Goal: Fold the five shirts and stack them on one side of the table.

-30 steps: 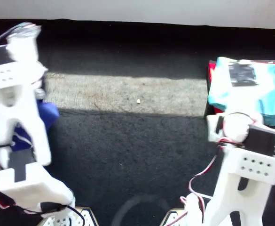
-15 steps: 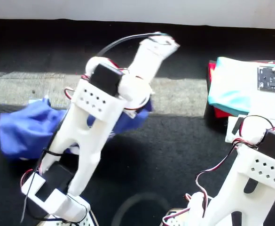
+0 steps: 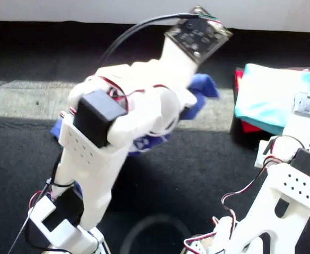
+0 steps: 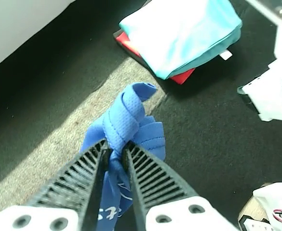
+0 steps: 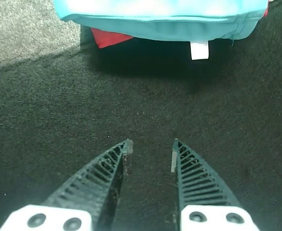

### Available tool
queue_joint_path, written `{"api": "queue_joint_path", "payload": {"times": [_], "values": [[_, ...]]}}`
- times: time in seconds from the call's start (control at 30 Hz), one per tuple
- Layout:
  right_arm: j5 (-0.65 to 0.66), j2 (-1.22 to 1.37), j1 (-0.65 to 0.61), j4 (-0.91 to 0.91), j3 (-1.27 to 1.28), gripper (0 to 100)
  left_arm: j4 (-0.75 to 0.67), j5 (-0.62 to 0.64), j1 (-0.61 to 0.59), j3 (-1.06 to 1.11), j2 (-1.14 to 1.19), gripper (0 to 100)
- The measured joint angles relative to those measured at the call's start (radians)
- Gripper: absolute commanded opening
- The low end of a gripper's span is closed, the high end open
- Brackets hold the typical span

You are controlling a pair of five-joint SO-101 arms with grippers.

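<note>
1. Fingers (image 4: 78, 182) of the left gripper (image 4: 115, 147) are pinched nearly closed on a rolled edge of the blue shirt (image 4: 131, 118), holding it above the middle of the table (image 4: 213, 130).
2. It hangs crumpled and unfolded, mesh-textured, with white print low down.
3. A folded turquoise shirt (image 5: 160, 12) lies on a red shirt (image 5: 107, 36) at the table's right side, with a white tag (image 5: 199, 49) showing.
4. Near that stack, the right gripper (image 5: 149, 155) has its fingers (image 5: 102, 178) apart and holding nothing.
5. A pale sunlit strip (image 3: 17, 100) crosses the black table, with a white wall (image 3: 91, 9) behind.
</note>
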Motion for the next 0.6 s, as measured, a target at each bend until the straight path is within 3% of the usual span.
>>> {"api": "queue_joint_path", "payload": {"times": [0.27,0.6], "values": [[0.000,0.000,0.029,-0.103,0.137,13.9,-0.144,0.002,0.106,-0.003,-0.005,1],[0.000,0.000,0.029,-0.117,0.143,13.9,-0.207,0.003,0.064,-0.290,-0.008,1]]}}
